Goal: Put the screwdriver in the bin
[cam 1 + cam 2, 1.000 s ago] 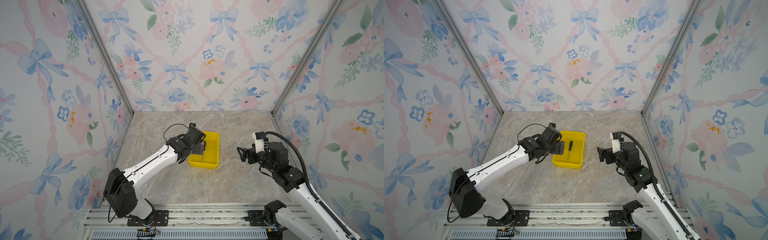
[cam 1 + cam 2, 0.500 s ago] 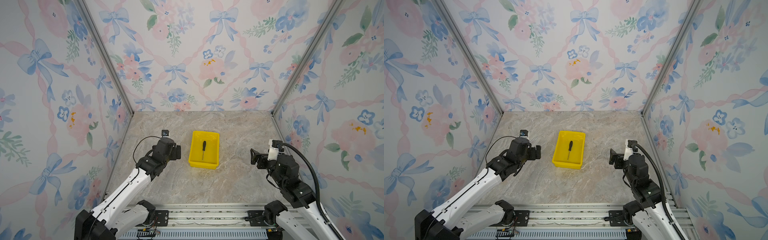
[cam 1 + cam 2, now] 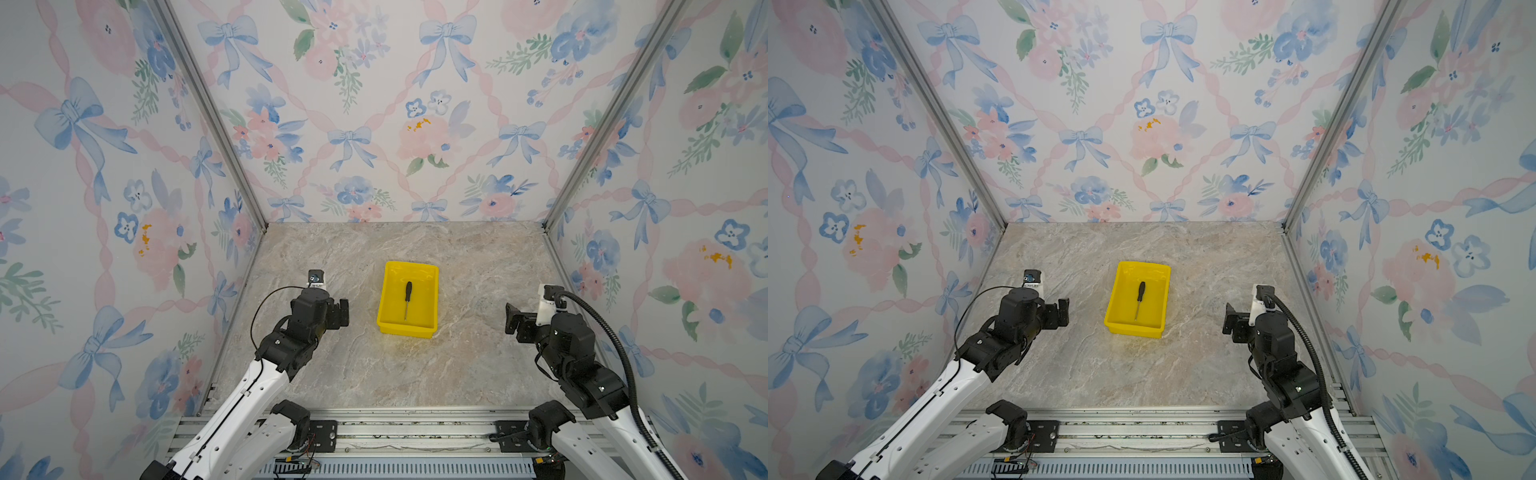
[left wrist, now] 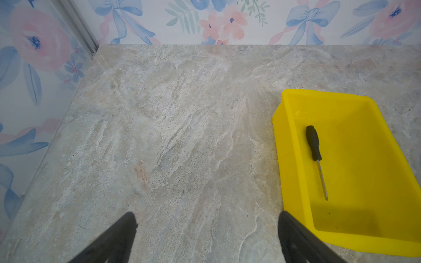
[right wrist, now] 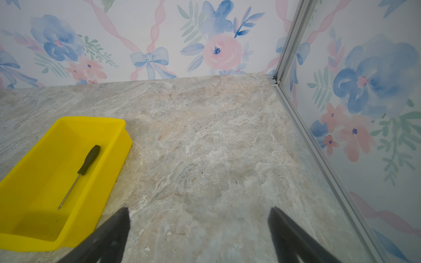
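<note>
The yellow bin (image 3: 405, 331) (image 3: 1133, 331) sits on the marbled worktop (image 3: 478, 374), close to its middle, with its long sides running from 12 to 6 o'clock. The screwdriver (image 3: 407, 299) (image 3: 1139, 300) lies flat on the bin's floor in both top views. Its black handle points to 12 o'clock and its thin metal shaft to 6, and the tip stops short of the near wall. Nothing touches it.

The left pincer (image 3: 338, 313) (image 3: 1061, 311) hangs at about 9 o'clock from the bin, apart from it and above bare worktop. In the left wrist view the left pincer (image 4: 207, 218) is released. Its two dark fingers (image 4: 127, 227) are spread wide with only stone between them, and the bin (image 4: 280, 141) and screwdriver (image 4: 314, 143) sit off to one side.

The right pincer (image 3: 515, 320) (image 3: 1231, 322) hangs at about 3 o'clock from the bin, farther from it than the left one. In the right wrist view the right pincer (image 5: 199, 211) is also released, wide and holding nothing, with the bin (image 5: 124, 145) and screwdriver (image 5: 88, 159) beside it.

Floral wallpaper (image 3: 374, 124) covers the three walls around the worktop.
</note>
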